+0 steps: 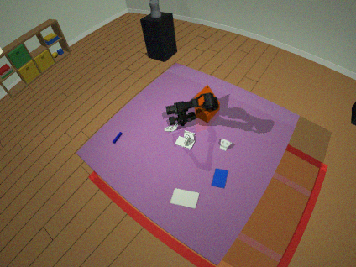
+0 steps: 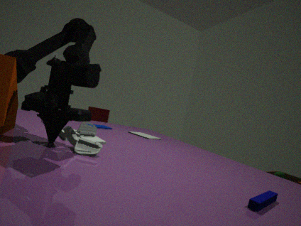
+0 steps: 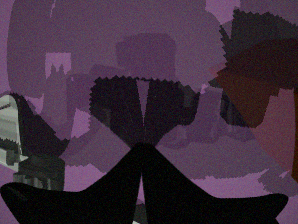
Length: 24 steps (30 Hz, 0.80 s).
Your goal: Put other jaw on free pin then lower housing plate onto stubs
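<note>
The white base plate [image 1: 180, 142] [image 2: 101, 140] lies on the mat with a pale jaw [image 1: 190, 136] [image 2: 86, 129] on it. The other, white jaw [image 1: 170, 128] [image 2: 85, 150] lies beside the base; a white curved part with dark gear teeth shows at the left edge of the wrist view. Whether any teeth mesh is too small to tell. A small white piece with two dark spots, perhaps the housing plate [image 1: 225, 143], lies apart to the right. My gripper [image 1: 181, 124] [image 2: 51, 144] [image 3: 143, 149] is shut and empty, pointing down low over the mat beside the jaws. The pins are not distinguishable.
A white square [image 1: 185, 198] [image 2: 145, 135], a blue square [image 1: 220, 178] [image 2: 103, 126] and a dark blue bar [image 1: 117, 137] [image 2: 263, 201] lie on the purple mat [image 1: 138, 168]. The orange block [image 1: 206, 117] [image 2: 6, 92] stands at the arm's base.
</note>
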Each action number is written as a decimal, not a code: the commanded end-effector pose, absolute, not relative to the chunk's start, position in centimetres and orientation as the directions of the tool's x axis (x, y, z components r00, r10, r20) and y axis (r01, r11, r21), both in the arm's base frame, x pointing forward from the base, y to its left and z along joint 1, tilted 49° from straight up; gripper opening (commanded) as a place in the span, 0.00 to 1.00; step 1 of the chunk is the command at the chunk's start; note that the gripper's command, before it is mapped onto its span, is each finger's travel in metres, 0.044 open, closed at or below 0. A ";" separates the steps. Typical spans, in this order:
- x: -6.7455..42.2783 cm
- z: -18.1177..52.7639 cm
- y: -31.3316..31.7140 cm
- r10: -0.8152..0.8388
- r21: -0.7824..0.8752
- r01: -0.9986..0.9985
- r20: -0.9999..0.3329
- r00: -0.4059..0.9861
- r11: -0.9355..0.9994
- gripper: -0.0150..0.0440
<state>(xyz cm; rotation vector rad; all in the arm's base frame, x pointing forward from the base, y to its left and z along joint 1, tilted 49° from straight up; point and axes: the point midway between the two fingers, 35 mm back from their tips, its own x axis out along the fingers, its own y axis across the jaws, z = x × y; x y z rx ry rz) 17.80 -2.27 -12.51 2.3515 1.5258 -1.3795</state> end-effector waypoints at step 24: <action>21.1 -14.5 -4.3 0.730 -0.420 0.748 -0.672 0.123 -0.513 0.25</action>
